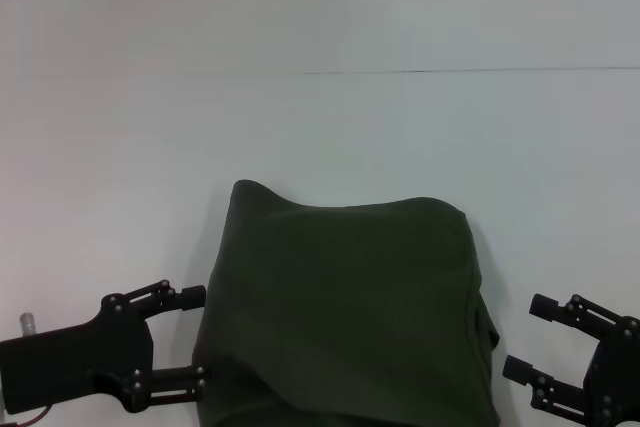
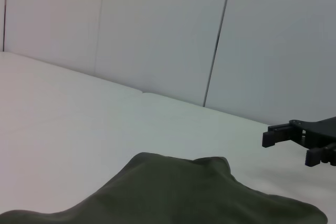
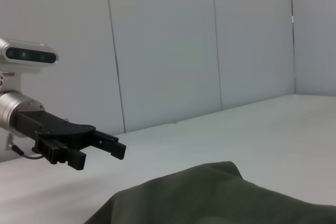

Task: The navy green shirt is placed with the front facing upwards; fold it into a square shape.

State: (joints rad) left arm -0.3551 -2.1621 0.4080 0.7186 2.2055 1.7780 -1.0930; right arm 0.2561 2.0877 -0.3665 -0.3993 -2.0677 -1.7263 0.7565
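Observation:
The navy green shirt lies folded into a rough rectangle on the white table near its front edge, with a plain side up and no lettering showing. My left gripper stands open just beside the shirt's left edge, with only bare table between its fingers. My right gripper is open too, a short gap away from the shirt's right edge. In the left wrist view the shirt fills the lower part, with the right gripper beyond it. The right wrist view shows the shirt and the left gripper across it.
The white table stretches far behind the shirt, with a thin seam line across it. Pale panelled walls stand behind the table in both wrist views. A small metal stub sits at the far left by my left arm.

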